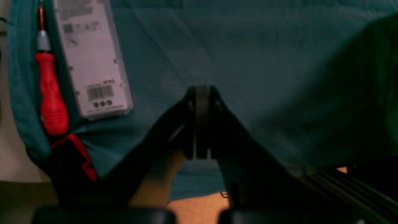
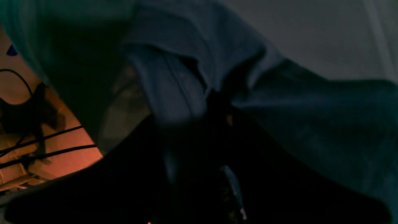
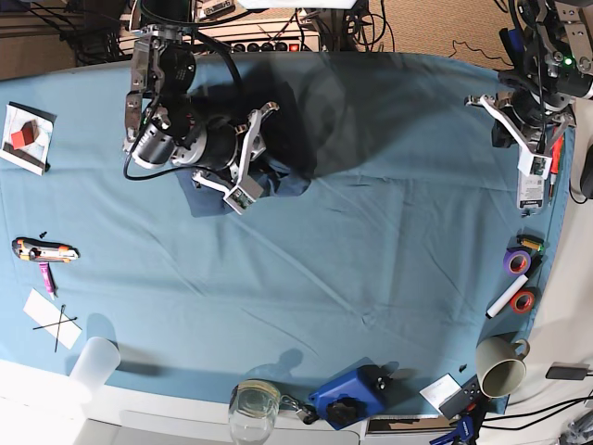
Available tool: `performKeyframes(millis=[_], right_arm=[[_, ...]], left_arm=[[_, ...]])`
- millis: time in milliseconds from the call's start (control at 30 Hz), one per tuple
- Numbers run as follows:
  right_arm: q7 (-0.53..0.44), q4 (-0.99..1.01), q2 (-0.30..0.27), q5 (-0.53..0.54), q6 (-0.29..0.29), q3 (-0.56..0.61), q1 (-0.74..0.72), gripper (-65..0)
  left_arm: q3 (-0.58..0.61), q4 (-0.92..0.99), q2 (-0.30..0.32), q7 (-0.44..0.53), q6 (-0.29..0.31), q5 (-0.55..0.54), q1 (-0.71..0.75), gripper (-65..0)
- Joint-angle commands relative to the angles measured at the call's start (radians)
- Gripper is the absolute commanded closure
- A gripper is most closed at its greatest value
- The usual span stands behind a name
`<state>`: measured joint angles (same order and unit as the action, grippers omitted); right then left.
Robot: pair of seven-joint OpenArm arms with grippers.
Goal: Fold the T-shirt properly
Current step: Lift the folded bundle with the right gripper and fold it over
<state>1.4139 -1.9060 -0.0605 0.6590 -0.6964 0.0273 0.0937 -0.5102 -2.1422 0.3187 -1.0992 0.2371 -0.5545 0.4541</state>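
Observation:
The dark navy T-shirt [image 3: 291, 182] lies bunched in a heap at the back left of the teal table cloth [image 3: 371, 260]. My right gripper [image 3: 274, 158] reaches into the heap. In the right wrist view it [image 2: 214, 98] is part open around a fold of the T-shirt [image 2: 186, 62], which drapes over the fingers. The collar and size print are hidden. My left gripper [image 3: 505, 125] is at the table's far right, well away from the shirt. In the left wrist view it [image 1: 202, 91] is shut and empty above bare cloth [image 1: 248, 62].
A clear plastic case [image 1: 93, 59] and a red screwdriver [image 1: 51, 93] lie by the left gripper at the right edge. Tape rolls [image 3: 515, 261], a mug [image 3: 500, 366], a glass jar [image 3: 252, 403], a blue tool [image 3: 347, 394], a knife [image 3: 42, 248] and a paper cup [image 3: 93, 362] ring the table.

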Motion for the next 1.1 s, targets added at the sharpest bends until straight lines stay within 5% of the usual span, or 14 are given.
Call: performKeyframes(millis=[0, 300, 600, 900, 1067], right_arm=[[-0.018, -0.020, 0.000, 0.025, 0.002, -0.002, -0.013, -15.3], [-0.018, -0.097, 0.008, 0.119, 0.002, -0.002, -0.013, -15.3], [-0.018, -0.097, 0.125, 0.171, 0.001, -0.002, -0.020, -15.3], [-0.018, -0.097, 0.127, 0.170, 0.021, -0.044, -0.024, -14.7], [-0.018, -0.097, 0.127, 0.171, 0.023, -0.209, -0.016, -3.0]], left_arm=[[-0.005, -0.019, 0.011, 0.018, 0.000, -0.007, 0.000, 0.0], [-0.005, -0.019, 0.011, 0.026, 0.000, -0.007, 0.000, 0.0], [-0.005, -0.019, 0.011, 0.044, 0.001, -0.007, 0.000, 0.0], [-0.005, -0.019, 0.011, 0.042, 0.001, -0.008, 0.000, 0.0], [-0.003, -0.019, 0.011, 0.042, 0.001, -0.014, 0.000, 0.0]])
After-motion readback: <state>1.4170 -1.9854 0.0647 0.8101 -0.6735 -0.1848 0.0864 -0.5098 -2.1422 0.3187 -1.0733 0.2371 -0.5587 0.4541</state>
